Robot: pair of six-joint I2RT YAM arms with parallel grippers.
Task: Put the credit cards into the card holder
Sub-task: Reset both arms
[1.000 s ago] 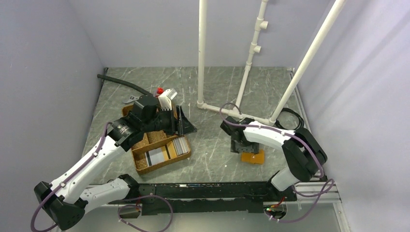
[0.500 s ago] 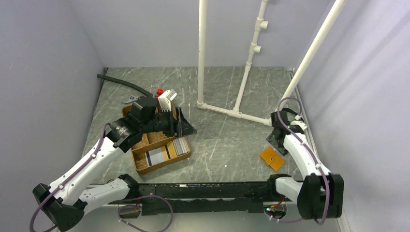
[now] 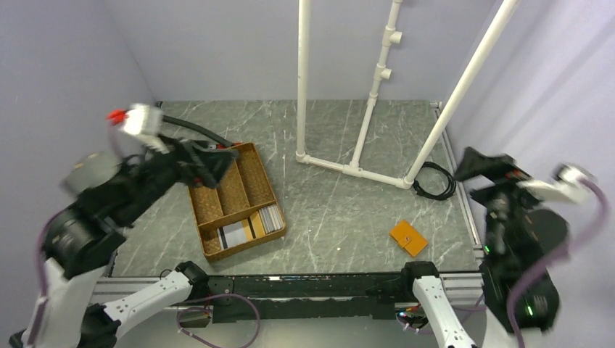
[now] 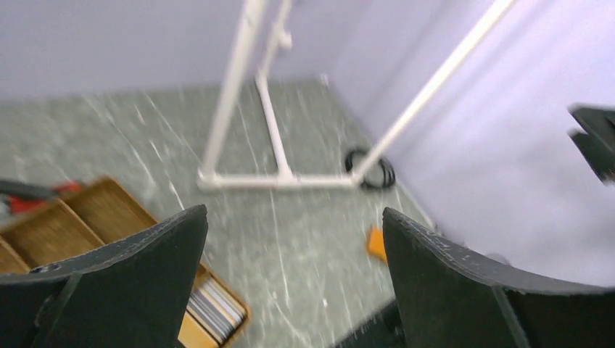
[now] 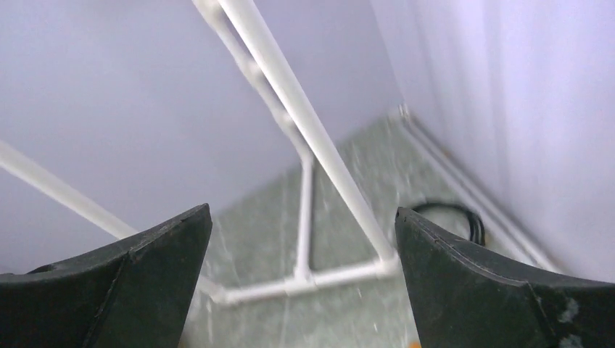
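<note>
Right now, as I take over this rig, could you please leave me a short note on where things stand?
Left gripper: open, empty, raised near the far end of the woven tray.
Right gripper: open, empty, raised by the right edge of the table.
Credit cards: in the closed card holder, out of sight.
Card holder: flat on the table, near right, apart from the tray and both grippers.
Done: the cards are in the holder.
Left: nothing.
</note>
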